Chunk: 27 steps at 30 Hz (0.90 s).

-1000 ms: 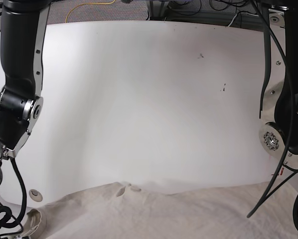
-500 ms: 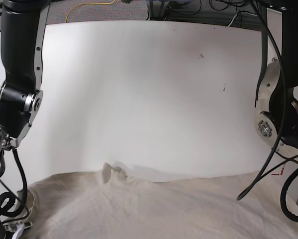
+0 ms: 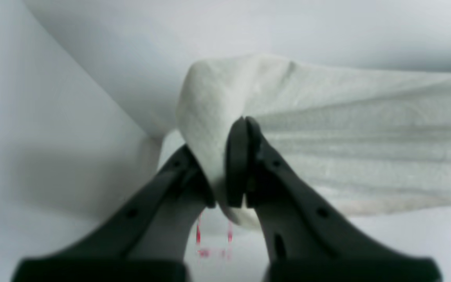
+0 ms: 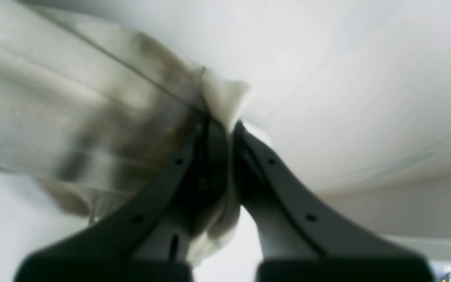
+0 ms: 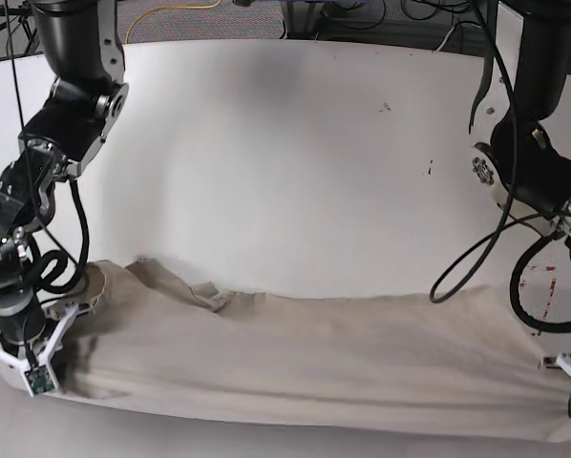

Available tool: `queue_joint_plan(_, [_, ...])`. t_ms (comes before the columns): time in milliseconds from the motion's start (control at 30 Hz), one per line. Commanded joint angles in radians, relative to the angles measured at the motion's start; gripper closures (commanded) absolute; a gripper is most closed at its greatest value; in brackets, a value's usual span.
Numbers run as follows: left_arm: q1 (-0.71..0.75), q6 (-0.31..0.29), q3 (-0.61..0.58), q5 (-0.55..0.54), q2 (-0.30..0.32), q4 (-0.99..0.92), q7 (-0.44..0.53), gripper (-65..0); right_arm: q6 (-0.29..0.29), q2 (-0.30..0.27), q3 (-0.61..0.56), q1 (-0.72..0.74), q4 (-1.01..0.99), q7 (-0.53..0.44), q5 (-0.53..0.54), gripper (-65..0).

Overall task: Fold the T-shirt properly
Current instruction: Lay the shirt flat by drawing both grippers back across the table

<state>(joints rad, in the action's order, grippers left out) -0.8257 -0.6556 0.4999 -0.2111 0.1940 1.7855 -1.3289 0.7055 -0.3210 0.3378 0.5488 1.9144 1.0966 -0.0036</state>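
White worktop (image 5: pixel 295 143) filled most of the base view, with cables on the floor beyond its far edge. One T-shirt (image 5: pixel 305 358) was held stretched in the air as a long beige band above the near part of the worktop; half a second before, it had sat lower in the view, and a second before only its wrinkled top edge showed at the bottom. Both arms had swung inward and down since then. Two pincers were at work, one per arm. At the band's right end in the base view, the left pincer (image 3: pixel 225 172) was clamped on a fold of the cloth. At the opposite end, the right pincer (image 4: pixel 225 156) pinched a bunched corner.
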Motion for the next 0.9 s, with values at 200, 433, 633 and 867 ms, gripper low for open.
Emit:
queue_joint_plan(200, [0.245,-0.043,0.056,0.016,0.014,0.129,-0.011,0.0,-0.007,0.058,0.091,-0.210,0.081,-0.016,-0.019,-0.2])
queue_joint_plan(433, [0.474,-0.043,0.056,0.016,0.019,0.155,-0.011,0.0,-0.007,0.115,0.148,-0.341,0.095,-0.016,-0.020,-0.2])
queue_joint_plan(633, [0.642,-0.043,0.061,0.016,0.020,0.156,-0.010,0.0,-0.007,0.142,0.162,-0.459,0.104,-0.016,-0.020,-0.2])
queue_joint_plan(867, [0.794,-0.043,0.084,0.017,0.026,0.156,-0.005,0.0,-0.007,0.159,0.162,-0.583,0.104,-0.016,-0.020,-0.2])
